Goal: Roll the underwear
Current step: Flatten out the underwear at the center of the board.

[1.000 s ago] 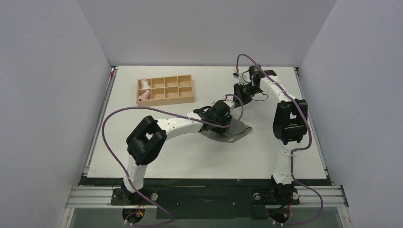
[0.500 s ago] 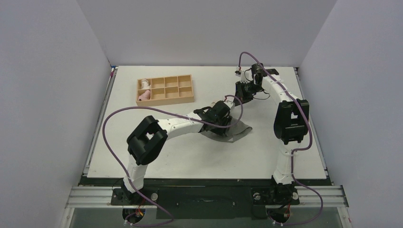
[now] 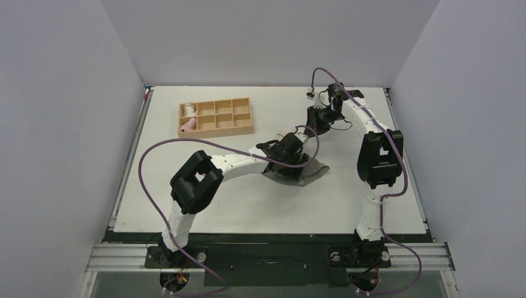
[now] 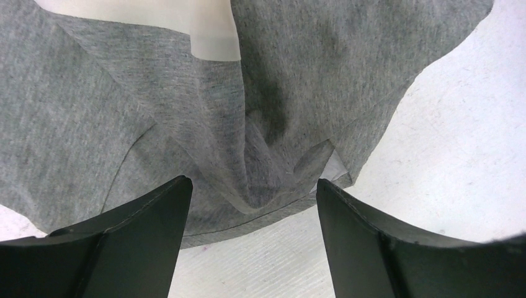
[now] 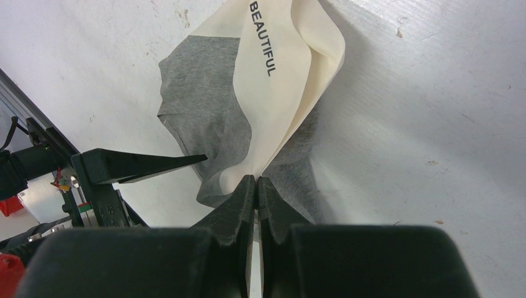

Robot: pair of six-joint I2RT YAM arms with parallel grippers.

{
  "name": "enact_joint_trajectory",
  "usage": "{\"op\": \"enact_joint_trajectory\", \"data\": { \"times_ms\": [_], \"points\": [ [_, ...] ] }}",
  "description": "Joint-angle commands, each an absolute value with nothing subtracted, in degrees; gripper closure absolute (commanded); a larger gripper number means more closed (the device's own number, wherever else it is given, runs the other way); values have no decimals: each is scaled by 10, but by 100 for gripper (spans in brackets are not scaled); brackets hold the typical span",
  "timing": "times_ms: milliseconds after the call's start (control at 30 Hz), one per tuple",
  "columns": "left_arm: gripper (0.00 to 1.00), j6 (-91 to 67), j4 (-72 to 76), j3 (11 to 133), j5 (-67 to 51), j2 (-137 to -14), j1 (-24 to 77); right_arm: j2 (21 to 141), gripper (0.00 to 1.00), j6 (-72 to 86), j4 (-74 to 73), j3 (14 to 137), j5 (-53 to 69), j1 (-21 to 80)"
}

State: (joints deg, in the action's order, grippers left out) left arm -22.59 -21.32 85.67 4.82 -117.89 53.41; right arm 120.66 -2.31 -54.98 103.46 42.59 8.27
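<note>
The underwear is dark grey with a pale beige strip printed "BEAUTIFUL". It lies crumpled on the white table, right of centre. My left gripper is open just above it. In the left wrist view its fingertips straddle the near grey hem of the underwear without gripping it. My right gripper is behind the garment. In the right wrist view the right gripper is shut on an edge of the underwear, where beige and grey cloth meet at the tips.
A wooden compartment tray stands at the back left. A pink cloth roll and a white cloth roll fill its left-hand cells. Purple cables loop from both arms. White walls enclose the table on three sides.
</note>
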Motion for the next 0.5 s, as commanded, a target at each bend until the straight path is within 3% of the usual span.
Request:
{"op": "enact_joint_trajectory", "data": {
  "times_ms": [0,233,467],
  "points": [
    [27,-203,-199,865,80,-1149,547,1210,100,-32,-544,1038,441,81],
    [33,-194,-205,886,84,-1165,561,1214,100,-29,-544,1040,446,81],
    [51,-183,-212,914,97,-1200,560,1204,100,-33,-545,1031,445,81]
  ]
}}
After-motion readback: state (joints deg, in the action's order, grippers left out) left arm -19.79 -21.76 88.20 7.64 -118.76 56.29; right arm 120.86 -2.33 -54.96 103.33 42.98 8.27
